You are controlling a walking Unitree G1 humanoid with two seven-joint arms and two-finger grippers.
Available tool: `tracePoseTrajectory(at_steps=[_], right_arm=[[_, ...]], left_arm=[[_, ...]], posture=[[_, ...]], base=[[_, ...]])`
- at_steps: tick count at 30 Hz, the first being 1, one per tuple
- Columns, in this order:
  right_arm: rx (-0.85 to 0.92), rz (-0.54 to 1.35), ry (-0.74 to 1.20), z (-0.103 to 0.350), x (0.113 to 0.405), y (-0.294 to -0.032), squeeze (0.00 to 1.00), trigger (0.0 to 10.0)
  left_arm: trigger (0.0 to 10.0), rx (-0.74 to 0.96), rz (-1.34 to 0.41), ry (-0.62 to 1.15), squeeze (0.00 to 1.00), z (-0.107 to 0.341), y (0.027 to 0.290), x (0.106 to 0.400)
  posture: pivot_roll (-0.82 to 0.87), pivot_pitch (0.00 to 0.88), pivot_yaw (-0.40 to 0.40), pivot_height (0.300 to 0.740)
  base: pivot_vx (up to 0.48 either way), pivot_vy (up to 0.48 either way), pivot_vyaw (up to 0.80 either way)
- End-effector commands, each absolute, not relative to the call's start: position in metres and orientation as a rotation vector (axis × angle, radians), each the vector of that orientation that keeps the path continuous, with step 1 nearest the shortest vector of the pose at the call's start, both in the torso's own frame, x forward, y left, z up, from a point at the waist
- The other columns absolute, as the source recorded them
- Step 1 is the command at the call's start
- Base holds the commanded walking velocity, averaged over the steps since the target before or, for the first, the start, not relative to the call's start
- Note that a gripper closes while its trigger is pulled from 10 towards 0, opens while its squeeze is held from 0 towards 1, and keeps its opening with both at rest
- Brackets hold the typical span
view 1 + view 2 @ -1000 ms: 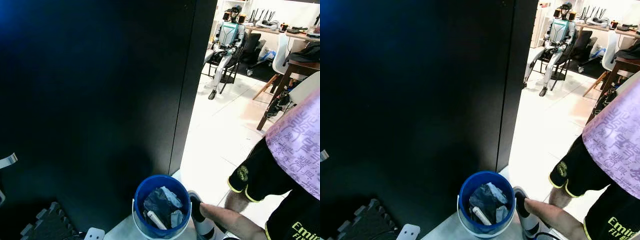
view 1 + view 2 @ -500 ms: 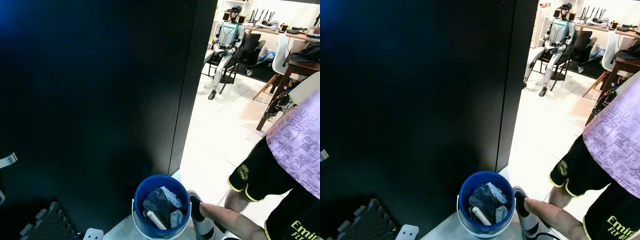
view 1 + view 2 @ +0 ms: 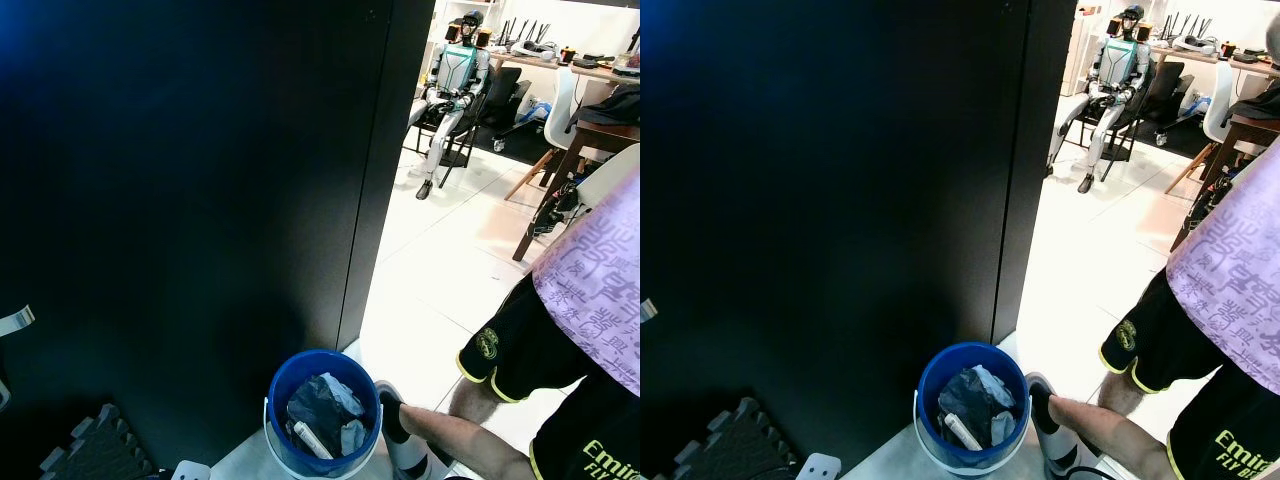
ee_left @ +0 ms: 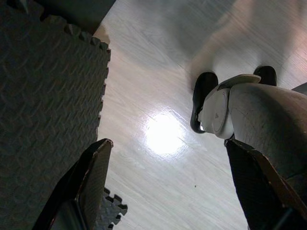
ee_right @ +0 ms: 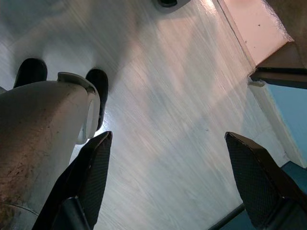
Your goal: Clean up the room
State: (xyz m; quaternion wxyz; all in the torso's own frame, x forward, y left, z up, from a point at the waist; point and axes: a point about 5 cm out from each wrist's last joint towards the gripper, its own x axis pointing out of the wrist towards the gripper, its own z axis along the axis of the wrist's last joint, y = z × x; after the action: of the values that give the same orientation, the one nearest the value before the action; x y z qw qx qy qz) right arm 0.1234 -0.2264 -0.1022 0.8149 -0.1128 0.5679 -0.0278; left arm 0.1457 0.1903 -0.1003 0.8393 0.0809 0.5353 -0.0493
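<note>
A blue bucket (image 3: 322, 412) with a white band stands on the pale floor at the foot of a black wall; inside it lie dark crumpled material, pale scraps and a white tube-like item. My left gripper (image 4: 168, 187) hangs open over bare light floor beside a grey foam mat (image 4: 43, 110), with nothing between its fingers. My right gripper (image 5: 168, 177) hangs open as well, above pale wood-grain floor. Between the grippers stands my own grey leg (image 4: 259, 124).
A tall black wall (image 3: 180, 200) fills the left. A person in black shorts and a lilac shirt (image 3: 590, 290) bends in at the right, a foot (image 3: 1070, 410) near the bucket. Farther off sits another humanoid robot (image 3: 450, 80) on a chair, beside tables and chairs (image 3: 590, 110).
The head view has not shifted. The person's lilac shirt has drawn a little to the right. The bucket and both grippers are as before.
</note>
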Motion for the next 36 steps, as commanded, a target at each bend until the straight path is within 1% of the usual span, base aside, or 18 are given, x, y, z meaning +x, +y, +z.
tracePoseTrajectory(at_steps=[1,11,36], right_arm=[[-0.239,-0.054,1.205,-0.1014,0.1271,-0.2251,0.0,10.0],[-0.242,-0.051,1.213,-0.1017,0.1254,-0.226,0.0,10.0],[-0.273,-0.038,1.216,-0.1005,0.1264,-0.2302,0.0,10.0]], left_arm=[[10.0,0.183,-0.113,1.141,0.0,-0.1005,0.1924,0.1446],[10.0,0.174,-0.106,1.148,0.0,-0.1004,0.1925,0.1451],[10.0,0.194,-0.128,1.154,0.0,-0.1008,0.1889,0.1456]], posture=[[0.06,0.0,-0.058,0.74],[0.06,0.0,-0.061,0.74],[0.06,0.0,-0.072,0.74]], base=[[0.0,0.0,0.0],[0.0,0.0,0.0],[-0.324,0.0,0.0]])
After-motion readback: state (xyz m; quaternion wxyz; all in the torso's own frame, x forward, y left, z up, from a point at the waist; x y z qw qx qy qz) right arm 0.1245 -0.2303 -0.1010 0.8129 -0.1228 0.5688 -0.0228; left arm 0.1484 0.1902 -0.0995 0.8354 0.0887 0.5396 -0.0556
